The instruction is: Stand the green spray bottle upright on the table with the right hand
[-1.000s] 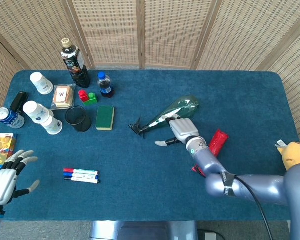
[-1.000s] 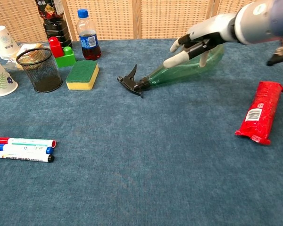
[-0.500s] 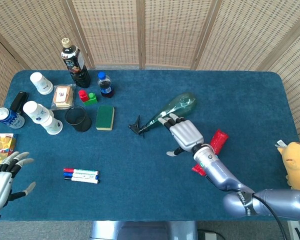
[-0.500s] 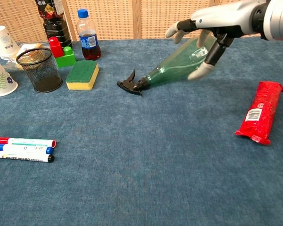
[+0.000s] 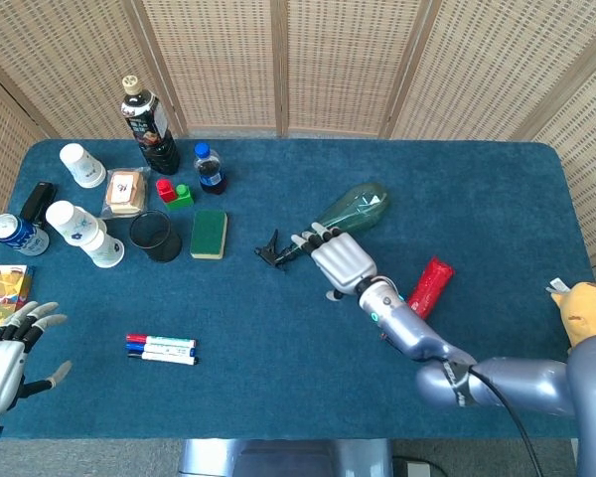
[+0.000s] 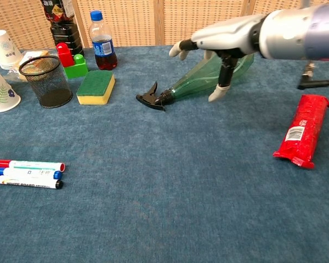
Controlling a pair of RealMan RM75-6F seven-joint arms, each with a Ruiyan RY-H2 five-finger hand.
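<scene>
The green spray bottle (image 5: 356,207) lies on its side on the blue table (image 5: 278,397), black nozzle toward the left, base toward the back right. In the chest view the bottle (image 6: 192,83) is still flat on the cloth. My right hand (image 5: 340,260) hovers over its middle and neck with fingers spread. In the chest view that hand (image 6: 222,37) is palm down above the bottle, thumb hanging in front of it, not gripping. My left hand (image 5: 2,363) is open at the table's near left edge.
A red packet (image 6: 302,130) lies right of the bottle. A green-yellow sponge (image 6: 96,86), black mesh cup (image 6: 44,81), toy blocks (image 6: 71,61) and small cola bottle (image 6: 101,46) stand to the left. Markers (image 6: 24,174) lie front left. Paper cups (image 5: 79,231) crowd the far left.
My right hand has stayed open and moved left toward the bottle's neck. The bottle still lies on its side. The left hand barely moved.
</scene>
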